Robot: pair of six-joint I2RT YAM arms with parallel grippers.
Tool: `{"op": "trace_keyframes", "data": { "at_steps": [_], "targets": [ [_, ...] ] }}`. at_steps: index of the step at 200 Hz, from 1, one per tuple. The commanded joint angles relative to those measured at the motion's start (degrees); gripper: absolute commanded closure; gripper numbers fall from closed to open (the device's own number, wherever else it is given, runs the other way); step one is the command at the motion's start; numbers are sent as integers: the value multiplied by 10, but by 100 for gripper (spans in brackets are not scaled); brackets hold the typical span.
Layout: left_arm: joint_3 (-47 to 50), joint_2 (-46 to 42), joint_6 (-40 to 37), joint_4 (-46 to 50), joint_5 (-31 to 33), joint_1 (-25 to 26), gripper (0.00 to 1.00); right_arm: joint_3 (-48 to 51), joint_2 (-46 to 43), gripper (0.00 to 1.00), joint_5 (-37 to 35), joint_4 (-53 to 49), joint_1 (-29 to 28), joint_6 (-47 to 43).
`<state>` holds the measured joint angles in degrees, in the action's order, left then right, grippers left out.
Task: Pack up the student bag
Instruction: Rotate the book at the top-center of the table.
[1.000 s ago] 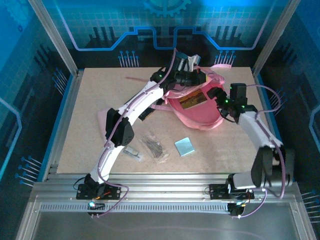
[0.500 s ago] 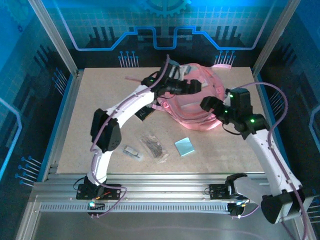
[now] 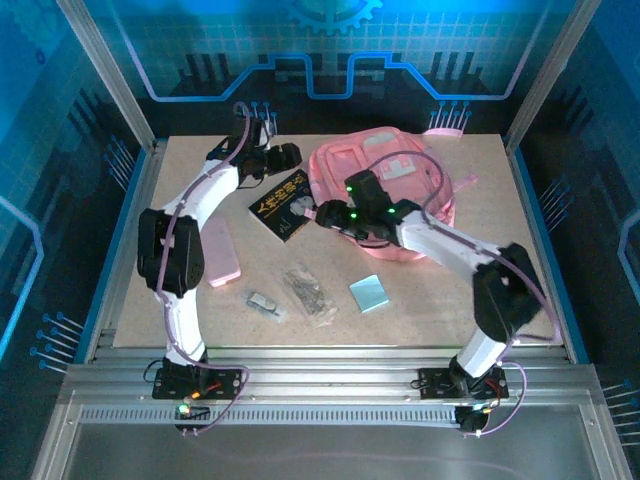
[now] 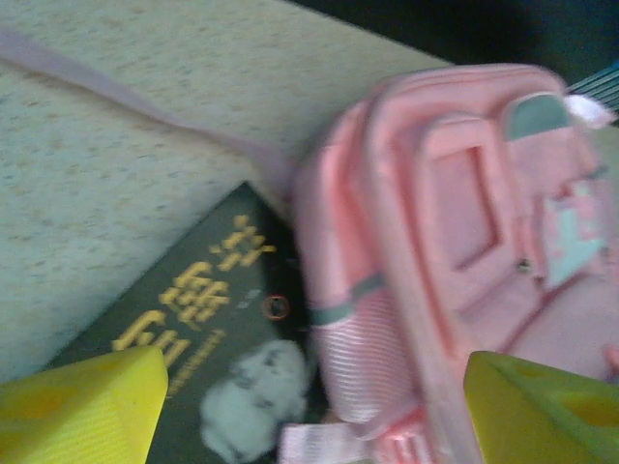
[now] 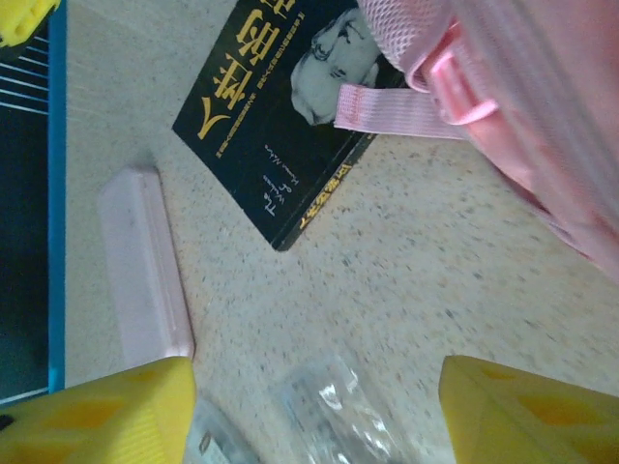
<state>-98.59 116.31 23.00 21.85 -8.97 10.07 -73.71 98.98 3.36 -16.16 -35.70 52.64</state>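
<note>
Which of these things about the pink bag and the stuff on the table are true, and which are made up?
1. The student bag lies flat at the far side of the table. True.
2. The black book is inside the bag. False: it lies on the table beside the bag, with a bag strap across it.
3. The left gripper is holding the book. False: its jaws are wide open and hold nothing.
4. A pink case lies on the table by the left arm. True.
5. The blue square sits on top of the bag. False: it lies on the table, nearer the arm bases than the bag.
</note>
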Motion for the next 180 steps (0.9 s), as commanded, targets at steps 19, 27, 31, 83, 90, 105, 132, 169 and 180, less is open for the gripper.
{"op": "trace_keyframes", "data": {
  "at_steps": [19,27,31,83,90,105,132,169,180],
  "targets": [
    [-73,99,-40,87,40,-37,20,-97,139,35,-10,64,-28,56],
    [-93,118,-46,109,41,-40,21,-107,163,35,-8,70,-29,70],
    [-102,127,-49,119,43,-41,21,-110,173,35,-6,76,-29,78],
    [-95,155,-47,170,44,-40,22,-186,290,36,9,85,-30,121],
    [-79,148,-42,167,41,-39,22,-192,301,36,6,87,-29,123],
    [-41,130,-32,162,37,-39,24,-201,318,35,-7,95,-28,119],
    [46,84,-8,137,16,-40,30,-245,361,35,0,102,-23,100],
    [180,11,16,112,0,-37,43,-284,384,36,36,123,-23,78],
    [219,-12,26,100,-10,-35,46,-272,371,38,46,141,-24,71]
  ]
}}
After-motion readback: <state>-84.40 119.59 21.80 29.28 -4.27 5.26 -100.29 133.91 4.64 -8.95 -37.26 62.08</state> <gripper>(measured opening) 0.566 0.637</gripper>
